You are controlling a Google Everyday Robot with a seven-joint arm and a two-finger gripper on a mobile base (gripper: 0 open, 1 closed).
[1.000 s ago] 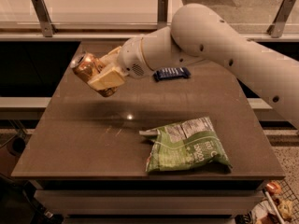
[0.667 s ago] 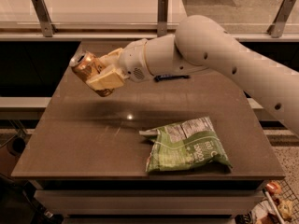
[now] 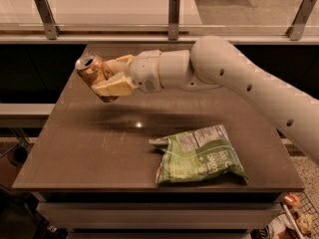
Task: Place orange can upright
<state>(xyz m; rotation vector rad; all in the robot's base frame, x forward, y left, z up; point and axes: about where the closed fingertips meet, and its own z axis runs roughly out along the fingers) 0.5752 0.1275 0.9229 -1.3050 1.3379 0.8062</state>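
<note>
The orange can [image 3: 93, 73] is held in the air above the left part of the brown table [image 3: 94, 143]. It is tilted, with its silver top facing up and to the left. My gripper [image 3: 110, 77] is shut on the can, its cream fingers [image 3: 114, 86] clamped on either side of the can's body. The white arm reaches in from the right and crosses over the back of the table.
A green chip bag [image 3: 199, 156] lies flat on the table near the front right. A metal railing with posts [image 3: 173, 16] runs behind the table. The table's left and front edges drop off to the floor.
The arm has swung lower across the back of the table and now hides the small dark blue object that lay there. The can has turned a little in the gripper and stays in the air.
</note>
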